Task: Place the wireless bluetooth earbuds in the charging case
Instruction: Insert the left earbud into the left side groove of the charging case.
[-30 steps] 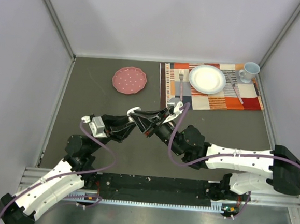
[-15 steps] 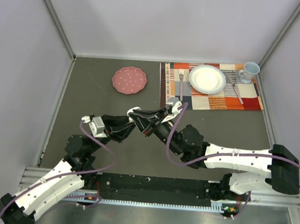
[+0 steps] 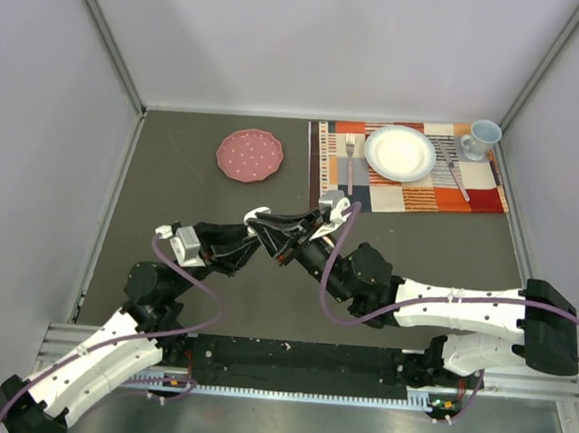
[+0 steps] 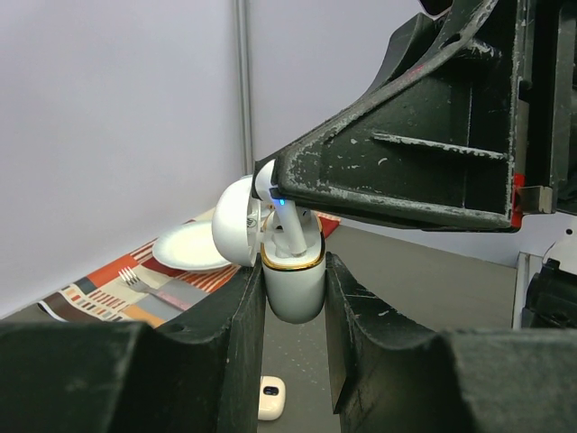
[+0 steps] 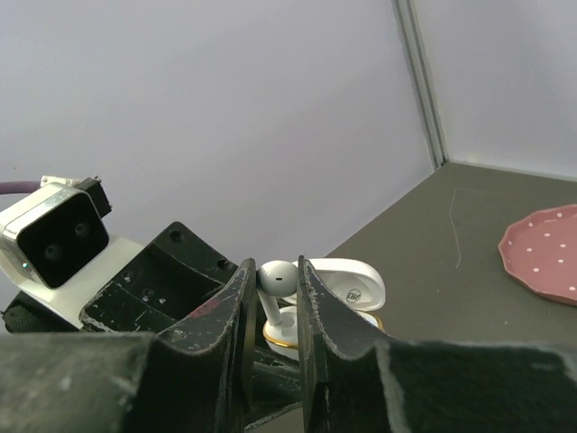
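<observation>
The earbud (image 5: 278, 279) has its stem's lower end hidden inside the charging case (image 4: 294, 289).

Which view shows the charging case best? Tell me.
Left wrist: the charging case sits centered, clamped in the left gripper, lid open, an earbud stem at its mouth. Right wrist shows lid and gold rim behind an earbud; the top view, a white speck.

A robotics lab test cell: blank pale walls (image 3: 333, 39) box in a dark table (image 3: 437, 248) edged by an aluminium rail (image 3: 59, 337) (the placemat (image 3: 412, 194) and plate (image 3: 400, 153) look homely).
</observation>
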